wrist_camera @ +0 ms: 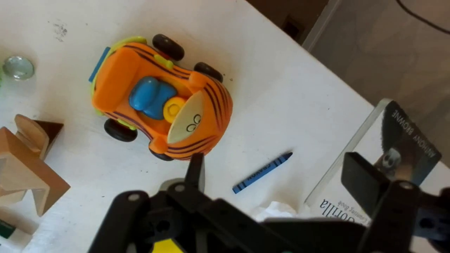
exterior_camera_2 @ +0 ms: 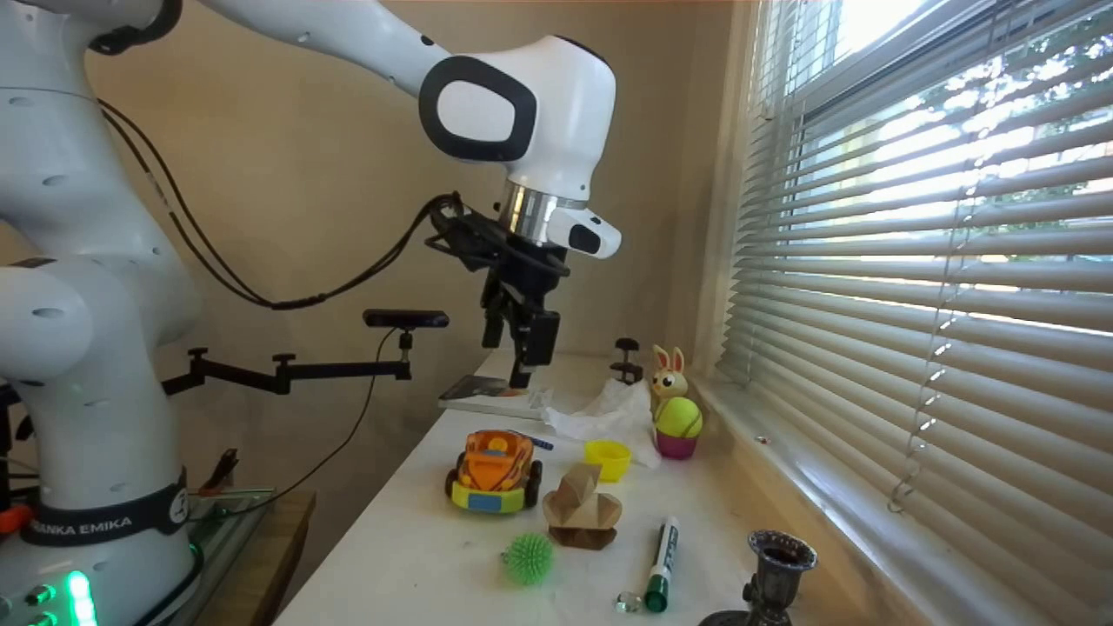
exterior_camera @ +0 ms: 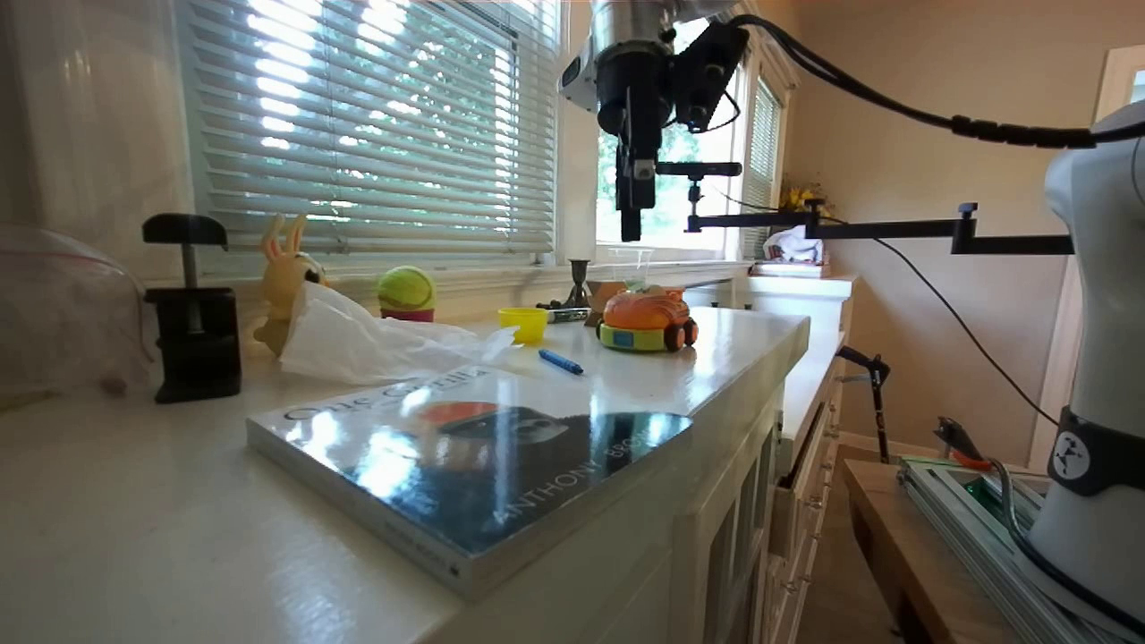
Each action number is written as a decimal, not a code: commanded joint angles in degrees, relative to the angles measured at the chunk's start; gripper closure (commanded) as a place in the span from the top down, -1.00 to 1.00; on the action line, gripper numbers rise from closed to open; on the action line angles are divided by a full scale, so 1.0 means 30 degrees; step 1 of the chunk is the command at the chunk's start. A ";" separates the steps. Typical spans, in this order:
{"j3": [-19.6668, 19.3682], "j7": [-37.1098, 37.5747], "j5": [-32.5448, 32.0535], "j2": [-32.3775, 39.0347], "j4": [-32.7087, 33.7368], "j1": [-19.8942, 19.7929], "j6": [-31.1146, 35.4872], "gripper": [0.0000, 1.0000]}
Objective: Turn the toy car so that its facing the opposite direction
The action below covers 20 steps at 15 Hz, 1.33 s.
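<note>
My gripper (wrist_camera: 276,168) hangs empty, jaws parted; I'd straddle the striped toy car (wrist_camera: 160,98), depth hard to judge, then pivot clear of the tabletop's robot-side edge (wrist_camera: 303,53).

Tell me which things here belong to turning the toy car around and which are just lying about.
Belongs to the job:
toy car
pincer, open and holding nothing

Just lying about:
book
blue crayon
marker
spiky green ball
yellow cup
toy rabbit
yellow-green ball
candlestick
clamp
</note>
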 commanded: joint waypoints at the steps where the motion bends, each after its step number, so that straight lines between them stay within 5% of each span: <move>1: 0.0070 -0.2667 -0.0826 0.0017 0.0665 -0.0199 -0.1724 1.00; 8: 0.0542 -0.4096 -0.3885 0.0182 0.0758 -0.0565 -0.3583 1.00; 13: 0.0465 -0.4346 -0.5333 -0.0319 -0.0286 -0.0781 -0.2163 1.00; 20: 0.0391 -0.4367 -0.4609 -0.0242 -0.1350 -0.0803 0.1156 1.00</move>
